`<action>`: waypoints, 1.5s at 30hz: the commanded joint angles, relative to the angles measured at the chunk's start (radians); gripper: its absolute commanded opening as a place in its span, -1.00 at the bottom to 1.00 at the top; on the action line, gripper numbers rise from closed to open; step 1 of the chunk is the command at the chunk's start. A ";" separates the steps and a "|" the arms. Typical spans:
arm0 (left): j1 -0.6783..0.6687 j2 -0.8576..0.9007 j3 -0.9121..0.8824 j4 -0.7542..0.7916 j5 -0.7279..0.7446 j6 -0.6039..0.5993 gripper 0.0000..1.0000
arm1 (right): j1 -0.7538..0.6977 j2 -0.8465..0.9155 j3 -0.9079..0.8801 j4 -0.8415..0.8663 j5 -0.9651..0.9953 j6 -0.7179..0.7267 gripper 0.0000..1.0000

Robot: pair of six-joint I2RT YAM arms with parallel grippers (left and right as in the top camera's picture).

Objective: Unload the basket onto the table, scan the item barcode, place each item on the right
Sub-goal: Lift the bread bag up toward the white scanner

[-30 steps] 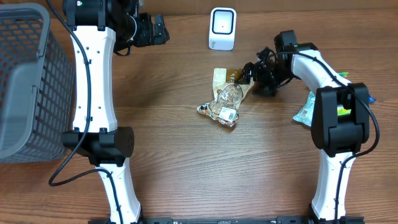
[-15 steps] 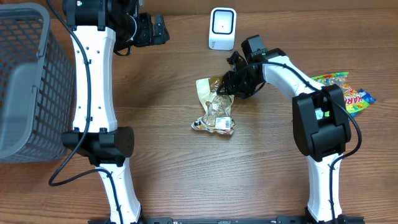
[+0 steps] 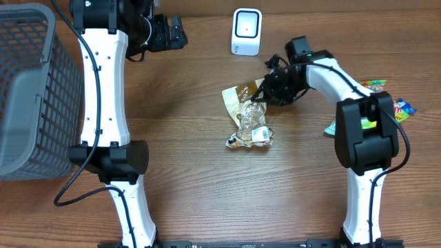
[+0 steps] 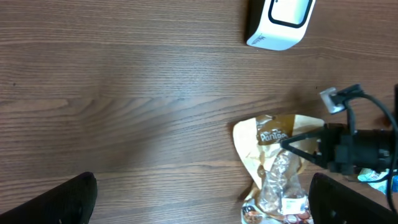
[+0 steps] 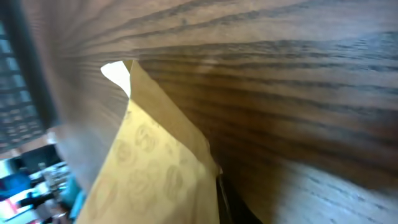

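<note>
Overhead, you have the wooden counter (image 3: pixel 207 179) filling the view, with the grey mesh basket (image 3: pixel 27 89) standing at its far left edge.

Your left claw (image 3: pixel 180 33) hangs over the back of the counter, well apart from everything. In the left wrist view its dark fingers (image 4: pixel 62 202) sit at opposite lower corners, so it is released and holds nothing.

Your right claw (image 3: pixel 264 95) reaches in from the right. Its tips come together to a point on the tan top edge of the snack packet (image 3: pixel 249 117), clenched on that edge. The right wrist view shows, at its lower left, tan wrapper pressed close against the wood.

The packet lies flat near the middle of the counter, in front of the scanner (image 3: pixel 247 32) and apart from it. It is crumpled, with a beige header carrying brown print, a clear body showing pale contents, and a darker bottom end. A white label (image 3: pixel 260 133) faces up near that bottom end; its print is too small for you to read.

The scanner is white with a dark-framed pale window, standing at the back. Colourful candy packets (image 3: pixel 403 108) peek out behind the right arm.
</note>
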 commanded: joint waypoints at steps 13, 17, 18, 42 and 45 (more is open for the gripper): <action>-0.013 -0.028 0.000 0.001 -0.002 -0.006 1.00 | -0.119 -0.251 0.000 0.103 -0.357 0.440 -0.93; -0.013 -0.028 0.000 0.001 -0.002 -0.006 0.99 | -0.093 -0.337 0.000 0.215 -0.233 0.470 -0.93; -0.013 -0.028 0.000 0.001 -0.002 -0.006 1.00 | -0.074 -0.372 0.000 0.252 -0.177 0.469 -0.93; -0.013 -0.028 0.000 0.001 -0.002 -0.006 1.00 | 0.242 -0.374 -0.001 0.731 1.088 -0.090 -0.92; -0.013 -0.028 0.000 0.001 -0.002 -0.006 0.99 | 0.242 -0.328 -0.001 0.845 1.090 -0.274 -0.92</action>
